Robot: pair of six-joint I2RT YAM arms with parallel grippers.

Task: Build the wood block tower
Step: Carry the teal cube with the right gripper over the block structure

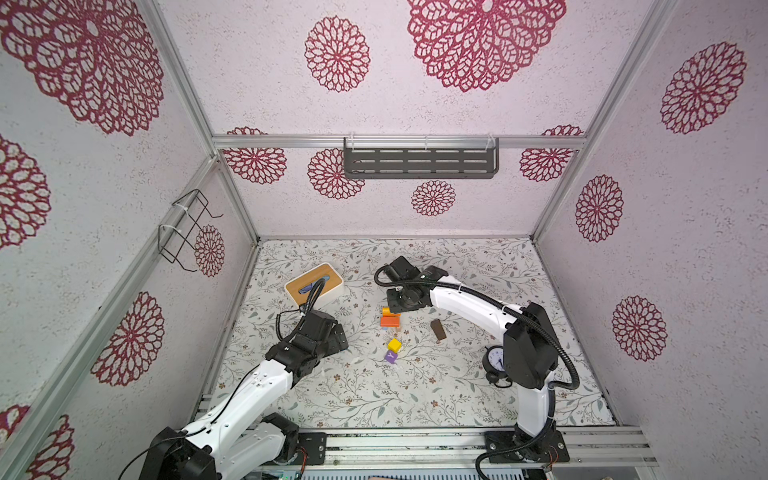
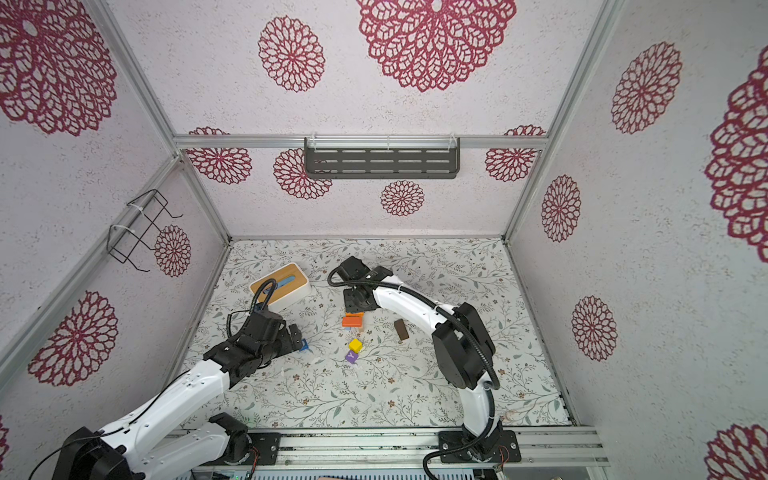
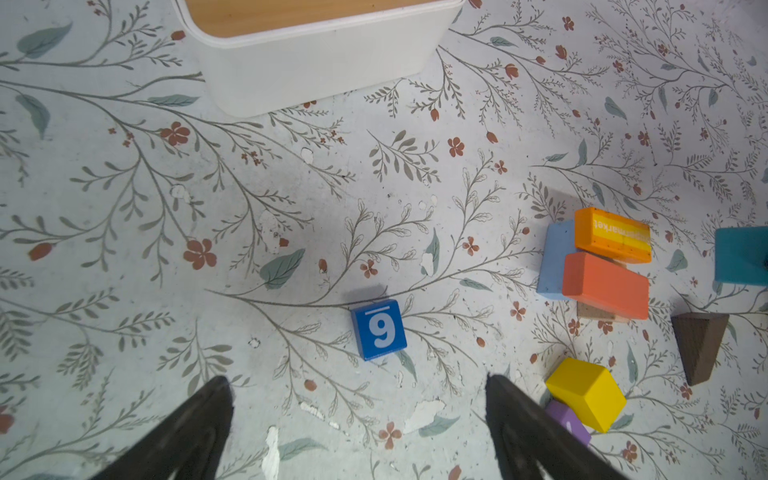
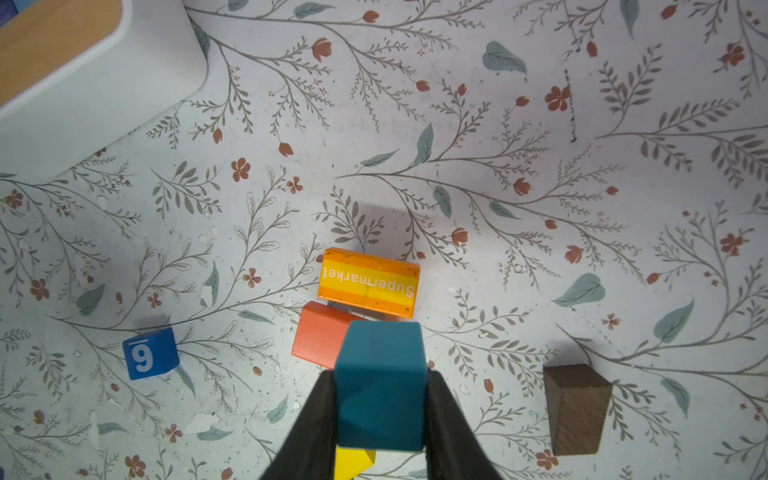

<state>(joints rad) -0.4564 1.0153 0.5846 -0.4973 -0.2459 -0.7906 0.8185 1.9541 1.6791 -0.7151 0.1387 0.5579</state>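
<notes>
A low tower stands mid-table: an orange "Supermarket" block and a red-orange block on a light blue block and a tan piece. Above its far side, my right gripper is shut on a teal block. A blue "9" cube lies just ahead of my open left gripper, which holds nothing. A yellow cube leans on a purple cube in front of the tower. To their right lies a dark brown bar.
A white box with a wooden lid sits at the back left, behind my left wrist. A black alarm clock stands by the right arm's elbow. A grey shelf and a wire rack hang on the walls.
</notes>
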